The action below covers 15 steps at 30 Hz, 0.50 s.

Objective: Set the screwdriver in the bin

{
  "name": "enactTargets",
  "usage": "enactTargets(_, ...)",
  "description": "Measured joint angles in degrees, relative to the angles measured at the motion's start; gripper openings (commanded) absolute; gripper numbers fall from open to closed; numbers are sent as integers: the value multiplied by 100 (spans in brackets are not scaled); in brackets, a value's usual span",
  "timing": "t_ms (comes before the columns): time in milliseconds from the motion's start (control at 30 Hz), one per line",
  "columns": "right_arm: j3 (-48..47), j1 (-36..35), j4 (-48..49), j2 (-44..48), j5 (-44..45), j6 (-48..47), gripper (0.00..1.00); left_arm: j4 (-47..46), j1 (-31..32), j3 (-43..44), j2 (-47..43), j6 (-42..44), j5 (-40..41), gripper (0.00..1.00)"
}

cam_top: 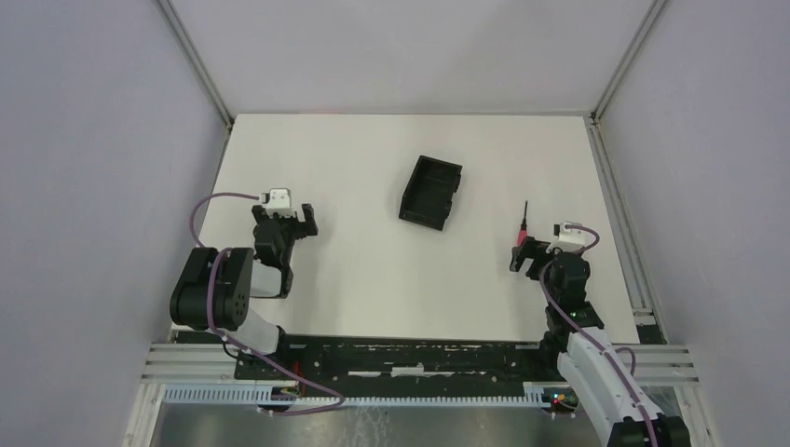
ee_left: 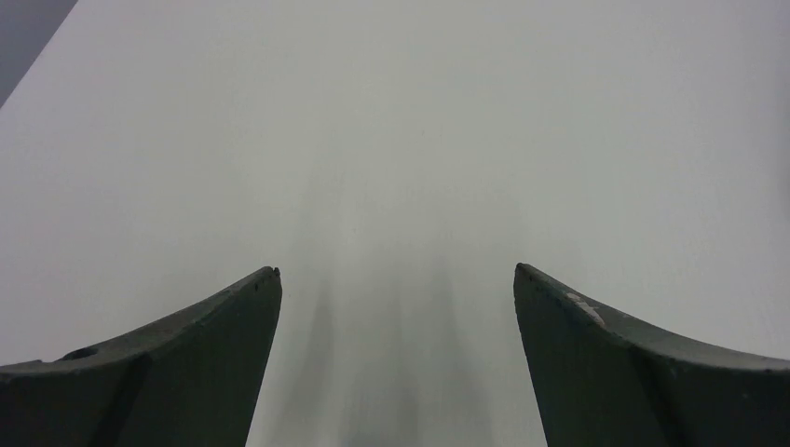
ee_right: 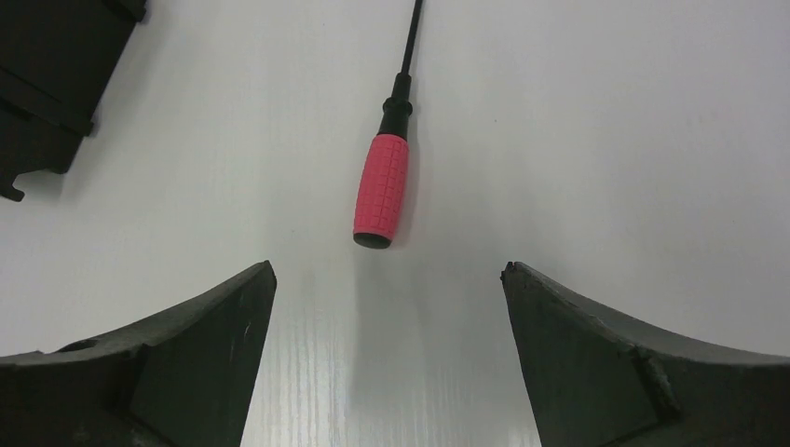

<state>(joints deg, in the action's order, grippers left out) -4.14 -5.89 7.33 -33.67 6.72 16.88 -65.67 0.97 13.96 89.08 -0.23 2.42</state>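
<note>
The screwdriver point(ee_right: 382, 191) lies flat on the table point(cam_top: 373, 279), right of centre, red handle toward me and black shaft pointing away. The right gripper point(ee_right: 387, 270) sits just short of the handle's butt, with its jaws spread wide, nothing between them, and the handle roughly centred on the gap. I judge the step in hand to be the approach to the pick: nothing is grasped and the bin point(cam_top: 433, 191) holds nothing that I can see. The bin stands well apart from the screwdriver, to its left and a little farther back. The next move, as I read it, calls for creeping forward and down until the fingers straddle the handle, then closing squarely across it, since a slim round handle may roll. The left gripper point(ee_left: 396, 270) is also wide open and empty, over bare table on the left. The shaft tip runs off the top edge of the right wrist view, which catches only a corner of the bin. I cannot tell from any view how high the right fingers ride above the table.
</note>
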Motion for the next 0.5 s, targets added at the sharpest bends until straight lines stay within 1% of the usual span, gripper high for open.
enactTargets(167, -105, 0, 26, -79, 144, 13, 98, 0, 0, 0, 0, 0, 2, 100)
enactTargets(300, -793, 0, -256, -275, 72, -260, 98, 0, 0, 0, 0, 0, 2, 100)
enactTargets(333, -1069, 0, -315, -367, -33, -358, 97, 0, 0, 0, 0, 0, 2, 100)
enactTargets(400, -1991, 0, -616, -752, -223, -533, 97, 0, 0, 0, 0, -2, 0, 100)
enactTargets(433, -2297, 0, -719, -914, -251, -579, 97, 0, 0, 0, 0, 0, 2, 100)
enactTargets(500, -3379, 0, -1248, -1556, -313, -658, 96, 0, 0, 0, 0, 0, 2, 100)
